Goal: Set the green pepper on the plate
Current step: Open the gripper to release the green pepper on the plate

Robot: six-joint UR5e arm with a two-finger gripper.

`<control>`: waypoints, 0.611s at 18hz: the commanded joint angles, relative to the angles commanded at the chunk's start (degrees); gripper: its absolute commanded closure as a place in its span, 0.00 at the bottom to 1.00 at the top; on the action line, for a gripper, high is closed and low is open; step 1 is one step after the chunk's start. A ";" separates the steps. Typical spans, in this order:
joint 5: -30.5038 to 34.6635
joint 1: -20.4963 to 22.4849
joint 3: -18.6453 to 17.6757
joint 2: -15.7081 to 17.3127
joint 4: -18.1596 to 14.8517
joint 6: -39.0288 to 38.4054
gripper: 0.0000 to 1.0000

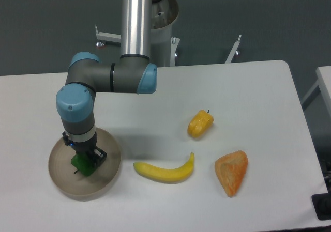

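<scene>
Over plate (106, 183) | fingers (84, 162) pinching green pepper (80, 164) | no readable writing

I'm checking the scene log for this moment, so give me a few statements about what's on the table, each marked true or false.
1. The green pepper is over the plate. True.
2. The banana lies on the plate. False: it lies on the table, right of the plate.
3. The gripper is at the green pepper. True.
4. The yellow-orange pepper touches the banana. False: they lie apart.
</scene>
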 joint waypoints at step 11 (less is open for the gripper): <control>0.70 1.84 0.09 2.63 -0.70 4.65 0.00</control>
